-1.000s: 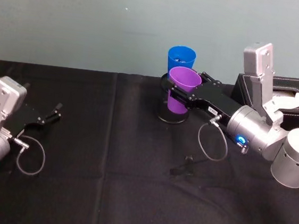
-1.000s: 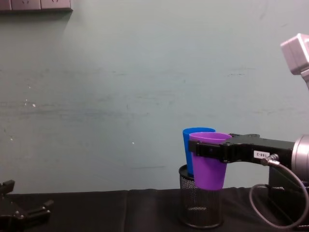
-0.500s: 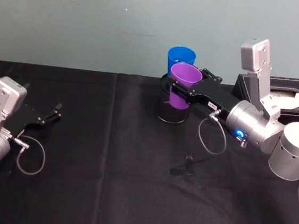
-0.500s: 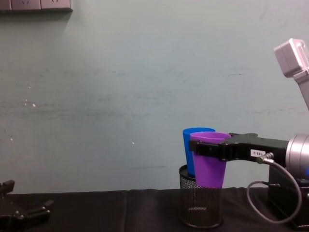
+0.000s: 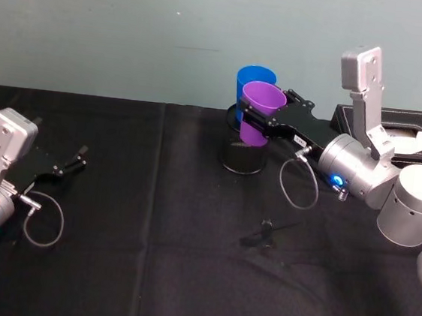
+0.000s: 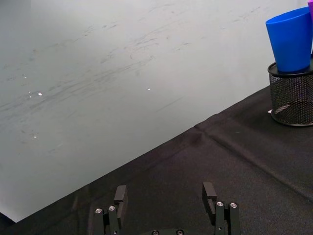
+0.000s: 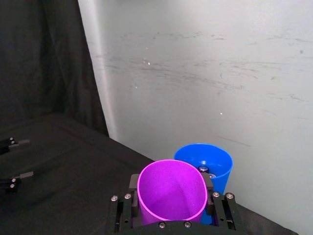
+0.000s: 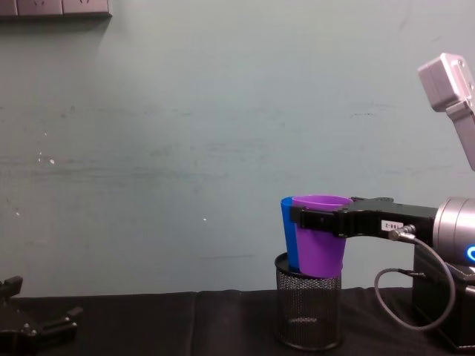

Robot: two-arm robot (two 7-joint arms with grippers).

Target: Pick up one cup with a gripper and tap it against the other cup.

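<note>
Clamping the purple cup [image 5: 259, 112] just below its rim, the right end effector [image 5: 254, 123] has one black finger on each side of the tumbler and holds it upright in the air. The cup's base hangs about level with the rim of the black mesh pen holder [image 8: 308, 315], on its near side. The blue cup [image 5: 256, 77] stands upright on top of that holder, right behind the purple cup. Their walls look pressed together in the chest view, though I cannot tell whether they actually touch. Behind the end effector, a silver arm [image 5: 356, 177] with a blue-lit ring [image 5: 341, 180] reaches in from the right, past a black box [image 5: 396, 124]. The left end effector [image 6: 165, 196] rests low over the black-clothed desk [image 5: 148, 257] far to the left, fingers spread wide and holding nothing.
</note>
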